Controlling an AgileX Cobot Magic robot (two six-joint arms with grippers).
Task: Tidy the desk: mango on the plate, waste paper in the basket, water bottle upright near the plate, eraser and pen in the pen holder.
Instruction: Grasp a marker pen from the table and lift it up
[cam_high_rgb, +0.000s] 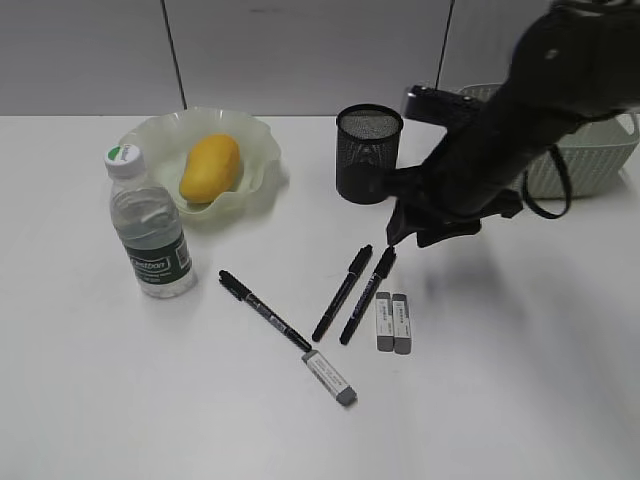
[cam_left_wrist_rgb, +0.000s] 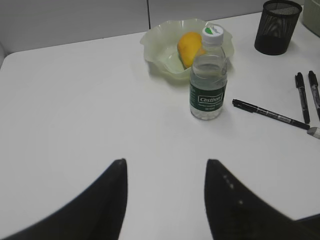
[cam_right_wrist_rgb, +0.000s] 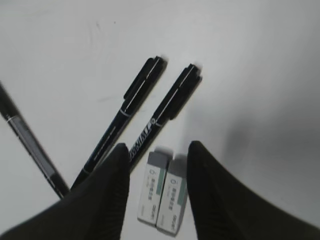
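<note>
Right hand (cam_right_wrist_rgb: 157, 150) half open over two erasers (cam_right_wrist_rgb: 162, 192) (side by side), pens (cam_right_wrist_rgb: 165, 107) just beside, pen holder (cam_high_rgb: 368, 153) behind

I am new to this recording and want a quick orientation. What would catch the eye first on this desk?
The black right arm, its open gripper hovering over two side-by-side erasers at centre. Next, the yellow mango in the wavy plate at back left, with the upright water bottle just in front.
</note>
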